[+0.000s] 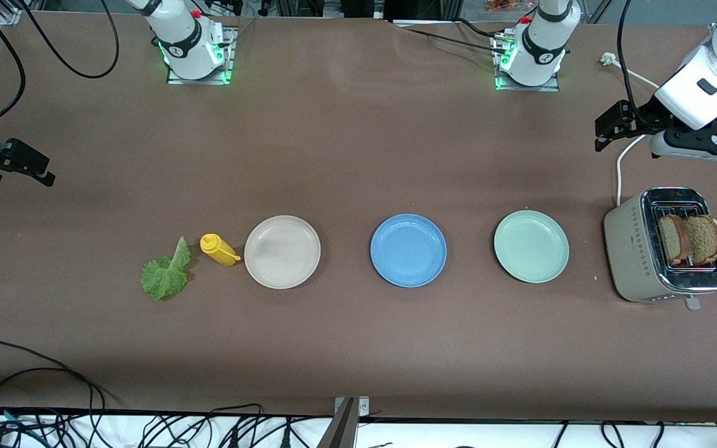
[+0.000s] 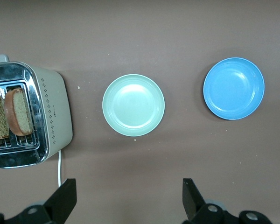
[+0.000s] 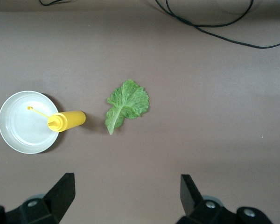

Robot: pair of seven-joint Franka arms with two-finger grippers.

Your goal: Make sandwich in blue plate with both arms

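I see three round plates in a row across the middle of the brown table (image 1: 358,155): the matte medium-blue plate (image 1: 408,250) sits in the centre with nothing on it, a pale green plate (image 1: 531,246) beside it toward the left arm's end, a beige plate (image 1: 282,251) beside it toward the right arm's end. Just past the beige plate stands a small yellow squeeze bottle (image 1: 219,249) upright, its nozzle tip reaching the beige plate's rim. Next to the bottle, toward the right arm's end, lies the ruffled green lettuce leaf (image 1: 166,272), flat on the table and apart from the bottle. At the left arm's end stands a beige toaster with a shiny metal top (image 1: 635,255), well apart from the blue plate, with the green plate between them. Two brown wholemeal bread slices (image 1: 689,239) stand upright in its slots, sticking out of the top. My left gripper (image 1: 613,127) hangs in the air over bare table near the toaster, fingers spread wide, holding nothing; its wrist view looks down on toaster, green plate and blue plate. My right gripper (image 1: 19,163) hangs over bare table at the right arm's end, fingers spread wide, also holding nothing; its wrist view shows the lettuce, the bottle and the beige plate below. A white power cord (image 1: 620,168) runs from the toaster toward the left arm's base.
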